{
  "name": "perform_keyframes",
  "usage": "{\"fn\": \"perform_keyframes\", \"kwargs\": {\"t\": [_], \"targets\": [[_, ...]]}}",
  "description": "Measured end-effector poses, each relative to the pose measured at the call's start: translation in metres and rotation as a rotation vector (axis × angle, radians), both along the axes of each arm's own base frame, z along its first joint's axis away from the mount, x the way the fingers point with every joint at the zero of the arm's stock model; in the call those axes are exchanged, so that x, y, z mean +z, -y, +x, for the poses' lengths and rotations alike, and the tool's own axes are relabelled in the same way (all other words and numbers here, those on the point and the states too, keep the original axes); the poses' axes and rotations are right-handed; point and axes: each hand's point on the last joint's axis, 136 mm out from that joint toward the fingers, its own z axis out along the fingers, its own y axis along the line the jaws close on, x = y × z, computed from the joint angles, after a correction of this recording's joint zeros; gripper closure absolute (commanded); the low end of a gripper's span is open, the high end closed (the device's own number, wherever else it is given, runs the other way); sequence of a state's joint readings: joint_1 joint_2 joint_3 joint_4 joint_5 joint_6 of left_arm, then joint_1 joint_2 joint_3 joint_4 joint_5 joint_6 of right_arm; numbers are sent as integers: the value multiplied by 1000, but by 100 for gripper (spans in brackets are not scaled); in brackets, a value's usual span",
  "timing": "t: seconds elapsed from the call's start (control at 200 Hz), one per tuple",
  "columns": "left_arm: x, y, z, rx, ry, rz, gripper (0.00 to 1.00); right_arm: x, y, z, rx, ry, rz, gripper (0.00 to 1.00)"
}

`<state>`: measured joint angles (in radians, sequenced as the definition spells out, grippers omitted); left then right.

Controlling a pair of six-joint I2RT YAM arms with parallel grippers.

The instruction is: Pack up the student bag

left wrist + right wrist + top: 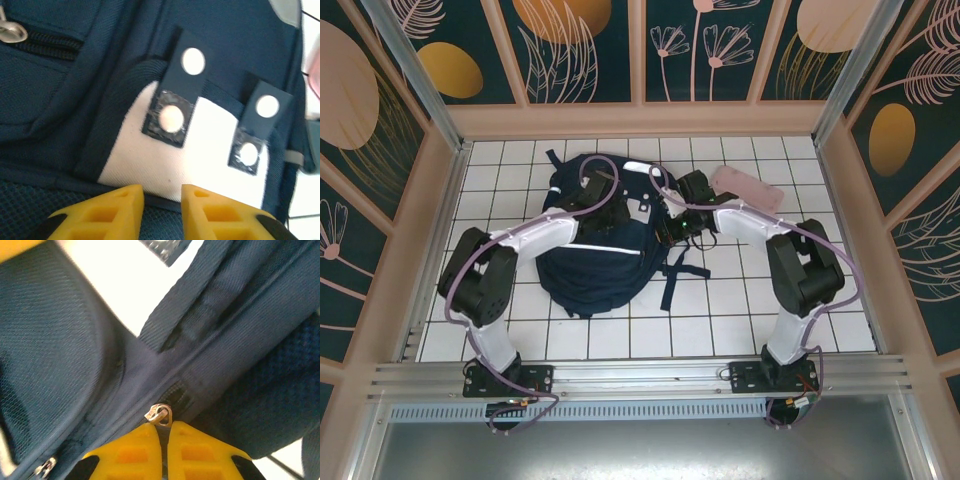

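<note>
Packing looks barely begun. The one student bag (590,265) lies flat mid-table (720,300), and the one pink pencil case (745,188) is not yet packed, out on the tiles at the bag's two o'clock. The right end effector (164,426), pressed nearly together, pinches a zipper pull (159,415), probably to open the bag. The left end effector (162,192) hovers spread over the bag's white patch, which carries two snap tabs (180,95).

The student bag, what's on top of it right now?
On the student bag, the left gripper hangs open over the white patch; the right gripper is shut on a zipper pull. Its contents are hidden.
</note>
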<state>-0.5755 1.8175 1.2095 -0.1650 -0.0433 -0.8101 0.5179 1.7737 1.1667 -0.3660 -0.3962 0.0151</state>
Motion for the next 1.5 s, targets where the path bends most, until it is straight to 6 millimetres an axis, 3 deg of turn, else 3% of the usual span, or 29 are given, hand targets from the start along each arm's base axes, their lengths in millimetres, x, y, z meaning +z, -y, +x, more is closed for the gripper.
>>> {"fn": "perform_keyframes", "kwargs": {"t": [0.235,0.405,0.485,0.596,0.641,0.786,1.066,1.356,1.501], "targets": [[-5,0,11,70,-10,12,80,1,-6,-43,-56,-60,42,96],[-6,0,15,95,-7,12,80,6,-24,-80,-28,-85,82,95],[-6,1,17,98,-6,8,80,9,-33,-99,-14,-97,99,90],[-6,2,17,100,-4,4,79,14,-34,-112,-20,-102,118,73],[-6,2,18,100,-1,1,78,17,-34,-113,-25,-103,126,68],[-4,4,20,96,2,-5,78,16,-25,-101,-91,-63,90,65],[-4,7,20,88,-3,-10,77,-9,-28,-95,-86,-53,-8,63],[-4,8,20,80,-7,-15,77,-11,-32,-102,-51,-38,-27,90],[-1,11,21,52,5,-8,66,-14,-26,-98,-72,-18,-59,96]]}}
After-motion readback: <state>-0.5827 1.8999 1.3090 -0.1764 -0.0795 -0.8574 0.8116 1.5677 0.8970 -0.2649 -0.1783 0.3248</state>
